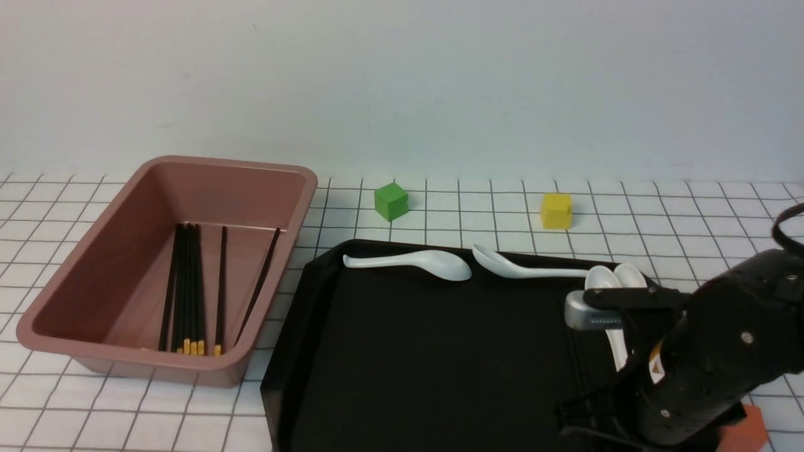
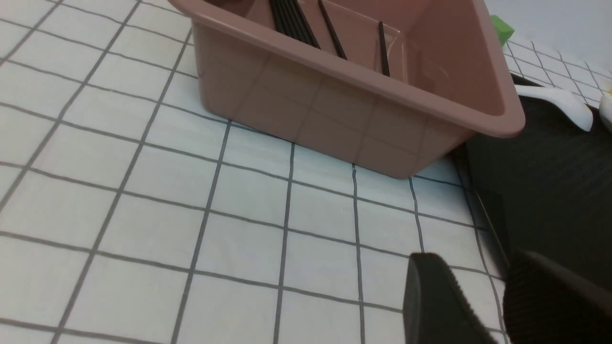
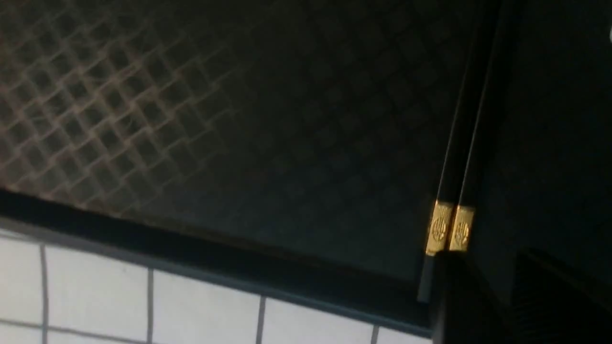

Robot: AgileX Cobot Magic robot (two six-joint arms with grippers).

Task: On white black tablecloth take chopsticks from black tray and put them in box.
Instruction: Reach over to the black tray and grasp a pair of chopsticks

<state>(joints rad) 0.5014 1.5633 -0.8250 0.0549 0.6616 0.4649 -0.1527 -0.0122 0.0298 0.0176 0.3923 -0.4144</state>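
The chopsticks are in two groups. Most of them [image 1: 188, 289] lie lengthwise on the floor of the box [image 1: 232, 188], yellow ends toward the near wall, one stick leaning against the right wall. One pair of chopsticks [image 3: 461, 143] lies side by side on the black tray [image 1: 408, 351], yellow ends close to the tray's near rim. The right gripper [image 3: 492, 267] is positioned directly at those yellow ends. The view is dim, but its fingers [image 3: 459, 306] appear slightly apart with nothing gripped between them. The left gripper [image 2: 473, 260] is over the tablecloth [image 1: 628, 207], near the box's corner and the tray edge. Its fingers [image 2: 440, 306] are separated by a narrow gap and hold nothing. The box stands on the tablecloth just left of the tray. Four white spoons [image 1: 414, 260] lie along the tray's far and right sides. Beyond the tray, a green cube [image 1: 391, 201] and a yellow cube [image 1: 556, 210] rest well apart on the cloth.
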